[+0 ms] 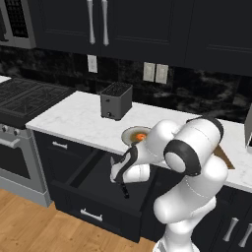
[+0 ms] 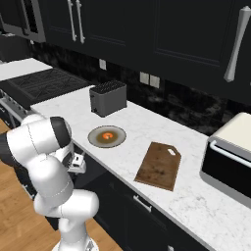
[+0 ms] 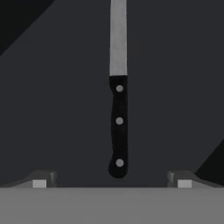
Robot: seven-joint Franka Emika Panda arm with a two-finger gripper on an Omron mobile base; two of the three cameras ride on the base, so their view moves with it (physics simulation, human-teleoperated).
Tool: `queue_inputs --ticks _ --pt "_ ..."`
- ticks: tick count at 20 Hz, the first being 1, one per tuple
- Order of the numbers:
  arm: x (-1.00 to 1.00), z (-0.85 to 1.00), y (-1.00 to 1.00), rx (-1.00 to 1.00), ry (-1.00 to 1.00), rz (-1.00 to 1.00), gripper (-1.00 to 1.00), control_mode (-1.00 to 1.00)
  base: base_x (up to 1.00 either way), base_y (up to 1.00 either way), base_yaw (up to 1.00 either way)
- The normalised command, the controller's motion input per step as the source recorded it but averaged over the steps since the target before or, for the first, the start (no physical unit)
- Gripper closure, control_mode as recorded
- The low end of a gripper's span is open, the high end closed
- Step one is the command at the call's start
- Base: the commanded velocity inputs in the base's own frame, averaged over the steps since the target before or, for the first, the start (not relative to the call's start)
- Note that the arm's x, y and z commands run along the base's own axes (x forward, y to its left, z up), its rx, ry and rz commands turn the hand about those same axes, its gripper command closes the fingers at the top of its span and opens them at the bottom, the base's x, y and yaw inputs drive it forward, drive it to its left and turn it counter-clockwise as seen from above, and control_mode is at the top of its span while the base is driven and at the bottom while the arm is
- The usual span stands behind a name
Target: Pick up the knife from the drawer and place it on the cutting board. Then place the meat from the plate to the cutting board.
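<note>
White marble tabletop (image 1: 74, 118) runs along a dark kitchen wall, with black cabinets above and below and a wooden floor (image 1: 29, 221) underneath. Below the tabletop's front edge the drawer (image 1: 98, 197) stands pulled out, its flat navy front carrying a short silver bar handle (image 1: 91, 215). Over its open cavity the tool (image 1: 124, 189) hangs from the white arm, fingers pointing down into the drawer. Seen from the hand camera, the tool (image 3: 112, 181) is released: its two dark fingertips (image 3: 41, 180) stand wide apart, with nothing between them. Straight ahead of the tool, on the dark drawer floor, lies the knife (image 3: 118, 92), its black three-rivet handle nearest the fingertips and its pale grey blade running away from them; the handle's butt lies midway between the two tips, and whether it is clear of them in height cannot be told. Up on the tabletop, above and beyond the tool, sits the plate (image 2: 107, 137) with the orange-red meat (image 2: 107, 135) at its centre; in the left base view the plate (image 1: 129, 133) is partly hidden by the arm, the meat (image 1: 141, 137) showing just past it. Farther along the tabletop, to the far side of the plate from the tool, lies the cutting board (image 2: 159, 165), bare. Behind the plate stands a dark grey toaster (image 2: 108, 98), and past the board a microwave (image 2: 230, 152). A stove (image 1: 22, 96) adjoins the tabletop's other end.
</note>
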Motion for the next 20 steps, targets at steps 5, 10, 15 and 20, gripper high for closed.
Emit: queue_inputs --ticks 5,10,15,20 --pt "0.2 -0.15 0.0 -0.01 0.0 0.04 -1.0 -1.0 0.0 0.0 0.0" --pt "0.0 -0.24 0.0 -0.01 0.0 0.0 -1.0 -1.0 0.0 0.0 0.0" --pt "0.02 -0.26 0.0 0.0 0.0 0.0 -1.0 -1.0 0.0 0.0 0.0" --pt "0.0 -0.26 0.0 0.0 0.0 0.0 -1.0 -1.0 0.0 0.0 0.0"
